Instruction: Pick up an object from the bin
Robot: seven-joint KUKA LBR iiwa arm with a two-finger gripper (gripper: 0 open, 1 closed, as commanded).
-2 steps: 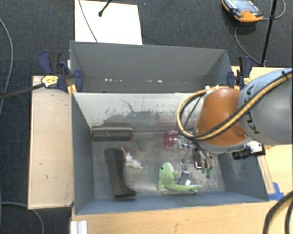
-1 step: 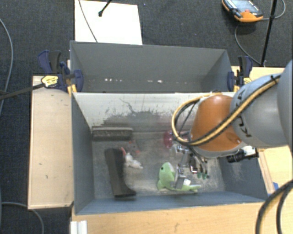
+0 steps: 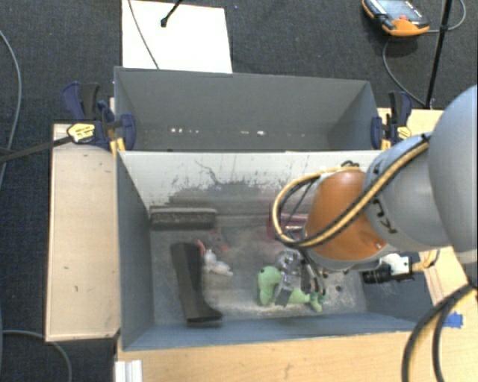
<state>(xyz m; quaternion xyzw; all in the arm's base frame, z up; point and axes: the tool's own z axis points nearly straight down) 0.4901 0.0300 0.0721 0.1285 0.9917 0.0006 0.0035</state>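
Gripper (image 3: 293, 289) over 1 green toy (image 3: 267, 285); 2 black bars (image 3: 193, 287) to L

A dark, speckled carpet (image 3: 45, 67) covers the floor. A thick black cable (image 3: 30, 149) comes in across it from the left edge. A thin cable (image 3: 438, 52) runs down near the top right corner. An orange-and-black device (image 3: 396, 16) lies on the carpet beside it, at the top edge.

Gripper (image 3: 297, 282) low over green soft thing (image 3: 267, 286), front of bin (image 3: 137, 246)
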